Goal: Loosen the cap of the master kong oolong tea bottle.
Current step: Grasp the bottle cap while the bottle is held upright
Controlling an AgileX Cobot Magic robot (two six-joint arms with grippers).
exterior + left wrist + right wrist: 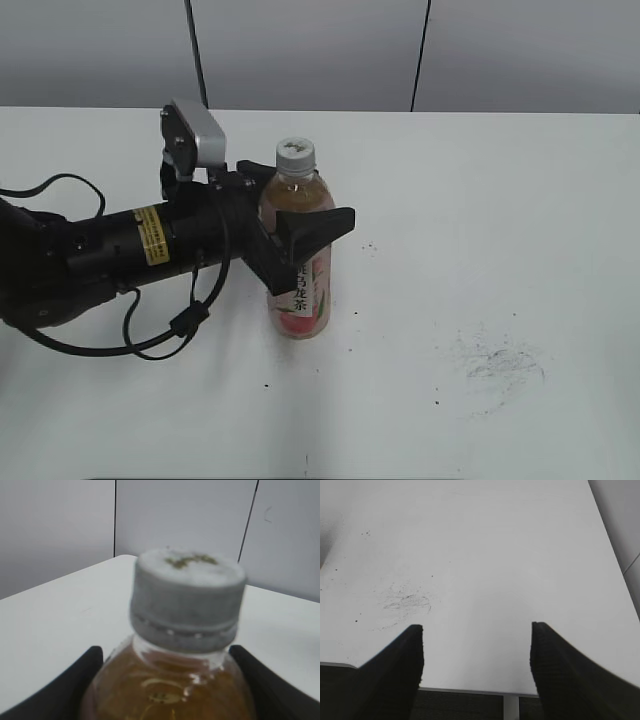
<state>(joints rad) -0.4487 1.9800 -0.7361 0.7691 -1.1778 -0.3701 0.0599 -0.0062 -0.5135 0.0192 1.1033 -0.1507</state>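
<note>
Bracing the master kong oolong tea bottle (297,262) upright, left claw (300,235) straddles its shoulder, contact unclear, cap (188,599) exposed above.

cap (296,152): grey-white | bottle (300,300): amber, pink-white label | table (500,200): white

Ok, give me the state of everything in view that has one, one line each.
Bottle: upright on the table, nearly full of tea.
Cap: on the neck, its ring seated beneath it.
Left gripper: fingers on either side of the bottle's body below the cap; whether they press it is unclear.
Right gripper: open, empty, over bare table.
</note>
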